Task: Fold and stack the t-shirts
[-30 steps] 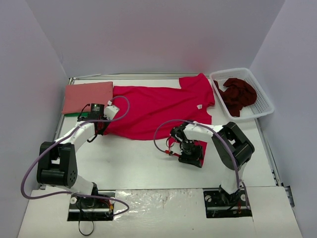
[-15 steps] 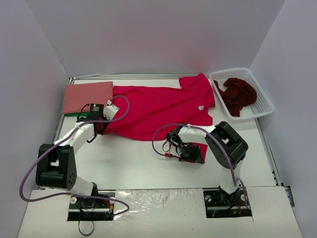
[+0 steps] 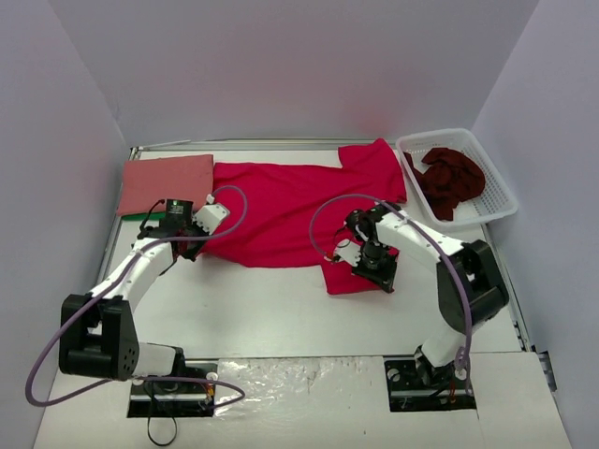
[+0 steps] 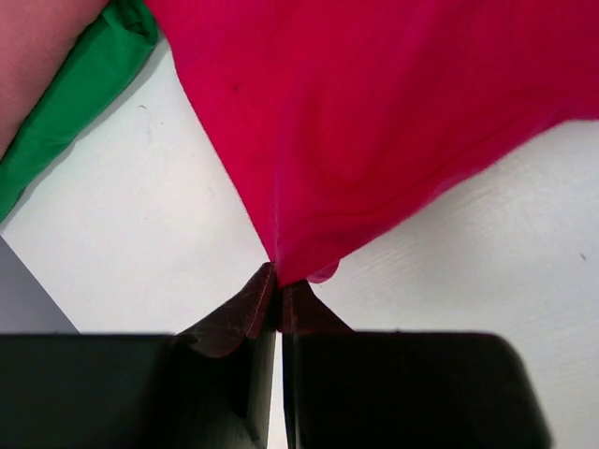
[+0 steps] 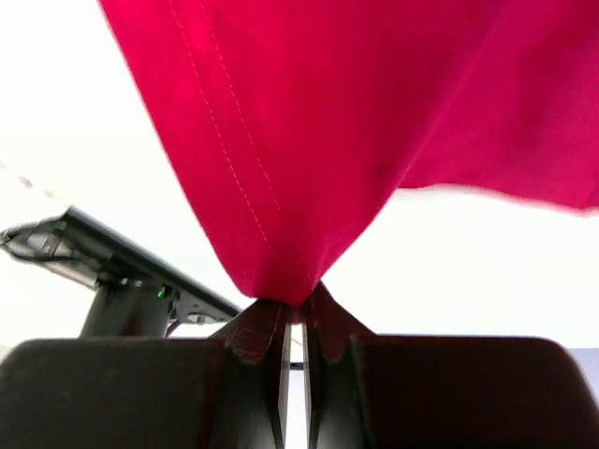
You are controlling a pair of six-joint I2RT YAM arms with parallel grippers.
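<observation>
Near strip: bare counter (image 3: 253,309) between the arm bases and the shirt's near edge, so both arms have room on this side.

Left claw (image 4: 278,282): pinched shut on the near-left corner of the crimson t-shirt (image 3: 281,196). Corner is lifted clear of the counter.

Right claw (image 5: 299,304): pinched shut on the shirt's near-right part. Cloth tents upward from the tips, so this end is lifted. Top view shows a crimson flap hanging beneath the claw.

Crimson t-shirt: spread sideways across the middle of the counter, one sleeve reaching toward the far right.

Step in hand (judgement): first fold of the crimson shirt. Both near corners are gripped and the near long edge is ready to go over toward the far side.

Next move calls for: keeping the left corner about level with the right, keeping the edge taut between the claws, carrying both away from the bases together, and laying the edge down before either releases.

Edges and room:
- Far left: the folded salmon-red t-shirt (image 3: 167,182) lies just beside the crimson shirt's left end, with a green cloth (image 4: 80,98) showing under it. The left arm has little room to the side there.
- Far right: the basket (image 3: 494,168) holds the crumpled maroon t-shirt (image 3: 449,178). The far sleeve ends near its rim.
- The shirt's far edge lies near the counter's back rim, so the fold has little room to overshoot.
</observation>
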